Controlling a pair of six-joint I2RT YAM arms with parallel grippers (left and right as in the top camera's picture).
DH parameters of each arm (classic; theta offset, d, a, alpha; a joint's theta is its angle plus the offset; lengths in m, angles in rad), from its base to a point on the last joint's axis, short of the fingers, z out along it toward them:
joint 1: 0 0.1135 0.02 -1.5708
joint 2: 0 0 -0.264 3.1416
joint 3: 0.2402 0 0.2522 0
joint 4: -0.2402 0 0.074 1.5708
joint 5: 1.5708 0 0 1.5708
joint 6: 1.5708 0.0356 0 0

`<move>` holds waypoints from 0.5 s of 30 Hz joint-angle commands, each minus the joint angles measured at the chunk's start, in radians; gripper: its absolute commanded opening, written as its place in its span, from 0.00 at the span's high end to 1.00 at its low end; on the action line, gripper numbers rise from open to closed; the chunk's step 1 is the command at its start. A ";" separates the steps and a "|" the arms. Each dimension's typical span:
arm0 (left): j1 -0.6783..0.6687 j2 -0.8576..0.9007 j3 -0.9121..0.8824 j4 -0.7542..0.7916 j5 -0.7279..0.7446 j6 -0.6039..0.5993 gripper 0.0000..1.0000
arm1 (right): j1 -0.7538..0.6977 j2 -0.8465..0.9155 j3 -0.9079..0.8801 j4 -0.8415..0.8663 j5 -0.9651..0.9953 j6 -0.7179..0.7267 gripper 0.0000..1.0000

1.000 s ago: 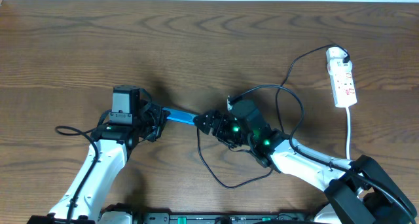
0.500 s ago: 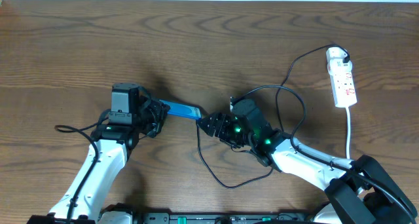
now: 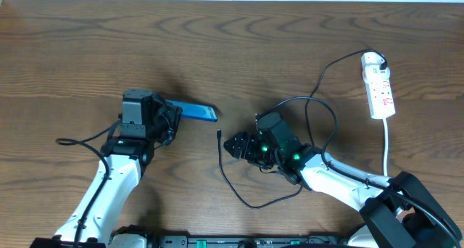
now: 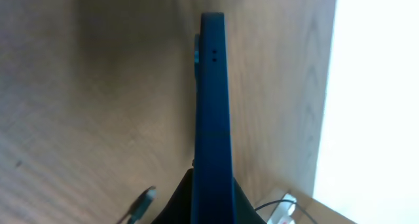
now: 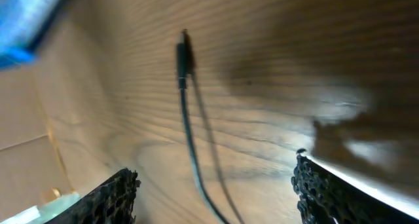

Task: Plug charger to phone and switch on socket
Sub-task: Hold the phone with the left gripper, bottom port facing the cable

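the black connector tip (image 3: 219,135) of the thin charger cable has dropped loose, just right of the slim blue phone (image 3: 197,112), unplugged. the right gripper (image 3: 233,145) gapes wide and empty (a re-grasp looks needed). the left gripper (image 3: 168,117) still clamps the phone.

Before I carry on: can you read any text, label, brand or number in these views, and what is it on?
No text can be read in any view.
socket: red marks on its white face, too small to read.
phone: seen nearly edge-on, plain blue, no legible text.
charger: no marking visible; blurred in the right wrist view.
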 commanded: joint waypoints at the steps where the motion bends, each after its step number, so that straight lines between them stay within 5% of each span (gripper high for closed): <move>1: 0.005 -0.002 0.006 0.048 -0.014 0.020 0.93 | -0.002 -0.008 0.008 -0.031 0.068 -0.061 0.26; 7: 0.005 -0.002 0.006 -0.020 -0.002 -0.179 0.93 | -0.002 -0.008 0.008 -0.036 0.109 -0.175 0.23; 15: 0.005 -0.002 0.006 -0.164 -0.083 -0.195 0.93 | -0.002 -0.008 0.008 -0.037 0.128 -0.175 0.21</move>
